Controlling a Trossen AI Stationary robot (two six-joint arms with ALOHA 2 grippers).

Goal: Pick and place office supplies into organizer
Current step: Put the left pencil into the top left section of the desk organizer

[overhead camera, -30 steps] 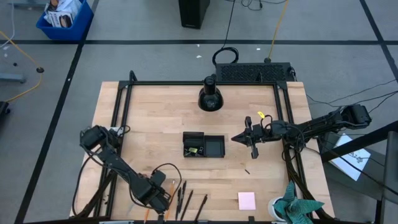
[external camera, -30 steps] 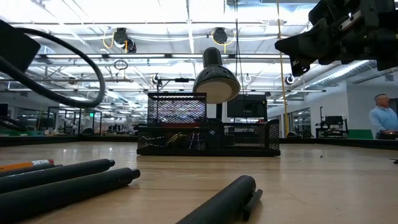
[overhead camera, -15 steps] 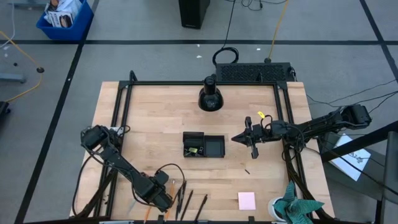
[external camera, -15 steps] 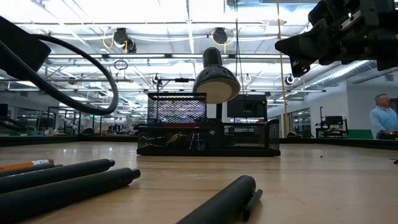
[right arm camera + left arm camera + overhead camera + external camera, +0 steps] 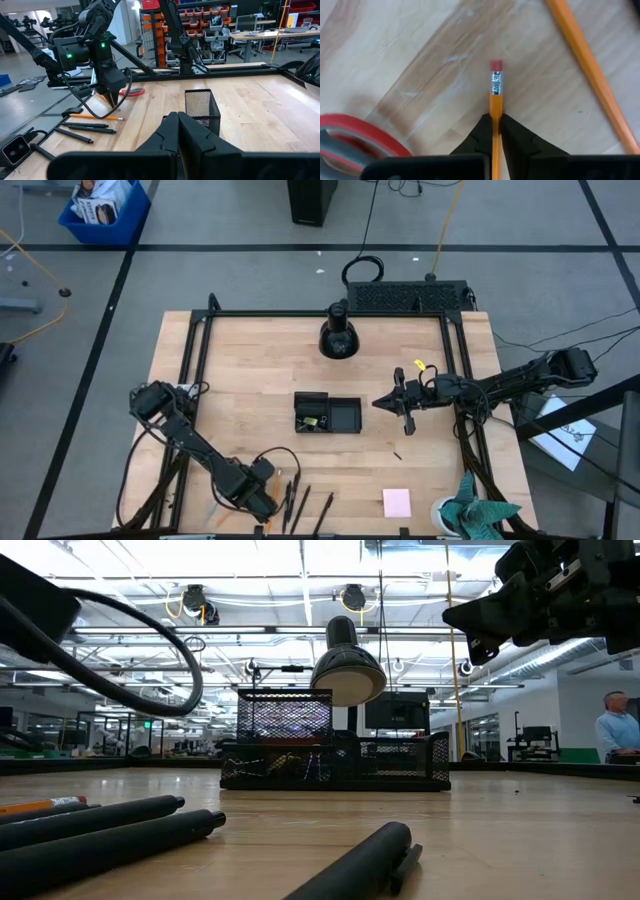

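Orange pencil [image 5: 495, 107], tip hidden, is pinched in the left pincer [image 5: 493, 131].

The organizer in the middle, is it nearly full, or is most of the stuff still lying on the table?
Mostly still out. The organizer holds only a few small pieces in one compartment. In hand: the left gripper has its fingers shut on an orange pencil. Left: the dark pens, a second pencil, the red-handled scissors and the pink sticky-note pad. The right gripper hovers beside the organizer, shut and empty.
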